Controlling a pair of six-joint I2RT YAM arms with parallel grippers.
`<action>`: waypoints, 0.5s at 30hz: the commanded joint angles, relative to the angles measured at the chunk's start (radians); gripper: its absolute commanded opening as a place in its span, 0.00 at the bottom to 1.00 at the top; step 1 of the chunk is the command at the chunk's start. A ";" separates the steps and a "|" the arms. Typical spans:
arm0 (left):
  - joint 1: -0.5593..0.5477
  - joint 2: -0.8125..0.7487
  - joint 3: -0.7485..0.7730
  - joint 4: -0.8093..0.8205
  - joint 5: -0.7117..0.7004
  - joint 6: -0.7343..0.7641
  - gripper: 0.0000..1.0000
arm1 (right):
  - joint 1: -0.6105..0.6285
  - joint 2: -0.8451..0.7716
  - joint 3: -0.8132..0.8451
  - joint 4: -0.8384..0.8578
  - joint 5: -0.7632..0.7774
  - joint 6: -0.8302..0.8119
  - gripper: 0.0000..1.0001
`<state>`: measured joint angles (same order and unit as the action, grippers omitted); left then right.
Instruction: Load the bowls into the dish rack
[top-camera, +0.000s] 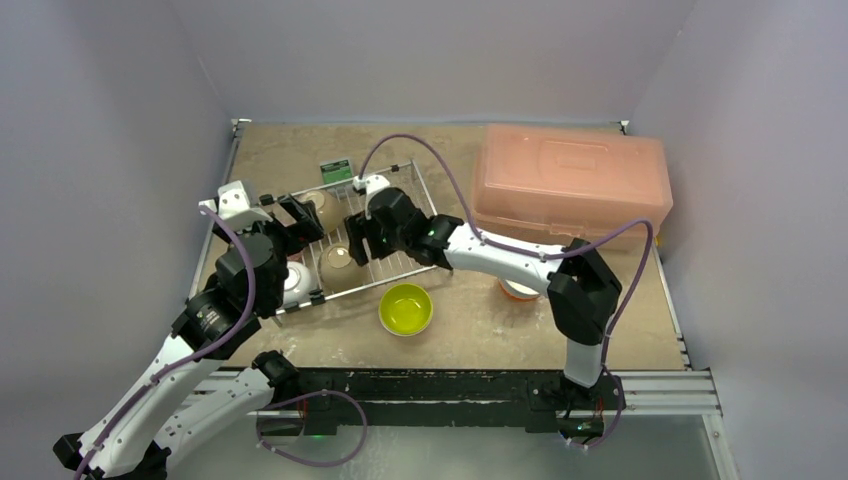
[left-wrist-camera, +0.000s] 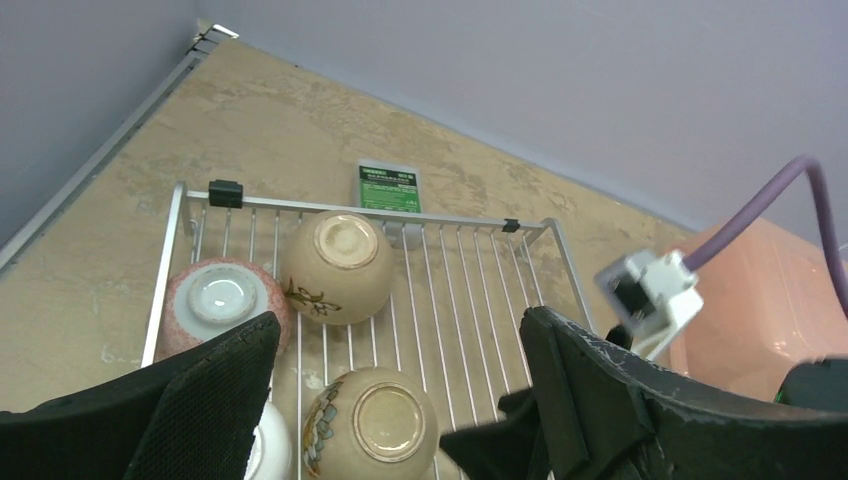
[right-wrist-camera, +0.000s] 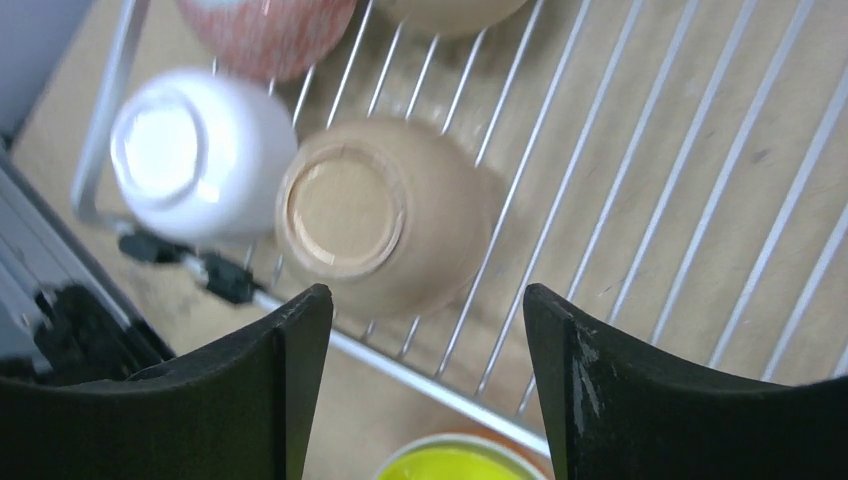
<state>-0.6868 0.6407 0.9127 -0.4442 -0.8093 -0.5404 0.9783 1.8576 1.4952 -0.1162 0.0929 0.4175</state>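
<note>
Logged dish rack on left half of table, closer to far-left corner than to near edge. Counted 4 bowls inside, all bottom-up: far beige bowl w/ flower motif by rack's far rail; orange speckled bowl just beside it on the left; near beige bowl toward rack's near rail; white bowl just beside that, at rack's near-left corner. Noted lime-green bowl upright on tabletop outside rack, just off its near rail, approx. mid-table toward near edge. Spotted 2nd orange bowl, white inside, toward right edge, partly hidden under right forearm. Found left gripper above rack, jaws spread wide, nothing betw. them. Found right gripper above near beige bowl, jaws likewise wide, empty, clear of bowl. Recorded pink box at far-right corner and green card flat on tabletop just beyond rack's far rail.
</note>
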 joint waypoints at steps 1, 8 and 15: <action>0.003 0.009 0.062 -0.040 -0.086 -0.032 0.91 | 0.042 -0.026 -0.069 -0.037 -0.062 -0.107 0.73; 0.002 -0.002 0.102 -0.083 -0.137 -0.027 0.93 | 0.062 0.058 -0.027 0.035 -0.119 -0.119 0.70; 0.002 -0.013 0.100 -0.078 -0.127 -0.011 0.93 | 0.063 0.149 0.035 0.112 -0.064 -0.108 0.62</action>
<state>-0.6868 0.6285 0.9802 -0.5194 -0.9230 -0.5602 1.0397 1.9873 1.4746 -0.0845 0.0017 0.3233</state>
